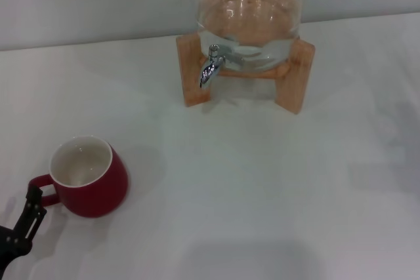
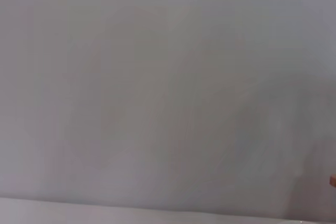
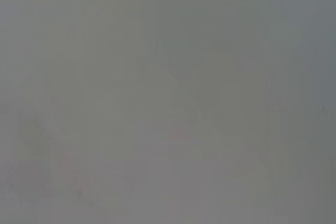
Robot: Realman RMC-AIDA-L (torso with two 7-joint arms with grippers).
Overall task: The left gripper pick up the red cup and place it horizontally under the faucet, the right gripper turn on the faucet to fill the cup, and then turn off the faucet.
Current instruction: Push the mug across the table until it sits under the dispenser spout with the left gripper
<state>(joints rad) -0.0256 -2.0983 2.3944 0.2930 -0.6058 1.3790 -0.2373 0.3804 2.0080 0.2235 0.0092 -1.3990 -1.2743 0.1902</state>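
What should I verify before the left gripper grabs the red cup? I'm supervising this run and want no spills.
1. Red cup upright on the table, mouth up: ok.
2. Left gripper beside the cup's handle: ok.
3. Its fingers open or shut: cannot tell.
4. Handle already gripped: cannot tell.
5. Space under the faucet free: ok.
6. Right gripper near the faucet: not ok, it is not in view.
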